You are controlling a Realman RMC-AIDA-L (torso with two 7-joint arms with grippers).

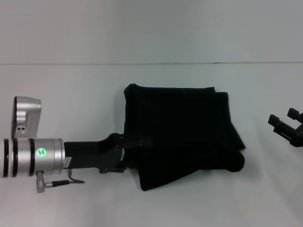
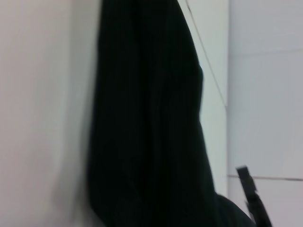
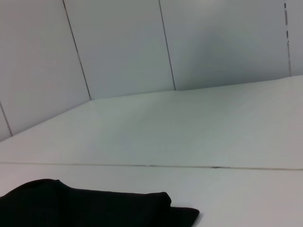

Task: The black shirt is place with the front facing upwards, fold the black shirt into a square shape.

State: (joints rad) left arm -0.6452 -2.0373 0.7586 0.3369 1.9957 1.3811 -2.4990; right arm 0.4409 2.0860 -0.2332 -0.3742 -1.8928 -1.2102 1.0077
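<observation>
A: Head view?
B: The black shirt [image 1: 182, 135] is lying folded mid-frame on the white table [image 1: 71, 94]. The left gripper [image 1: 135, 144] is reaching in at its left edge, fingers apart. The right gripper [image 1: 288, 124] is sitting at the right edge, fingers apart.
A: Wrist views?
B: Left: shirt filling centre. Right: shirt showing lower left.

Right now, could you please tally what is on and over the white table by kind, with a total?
Black shirt, folded into a rough square on the white table: 1
Grippers: 2, the left gripper at the shirt's left edge, the right gripper apart from the shirt at the table's right side
Total: 3
</observation>
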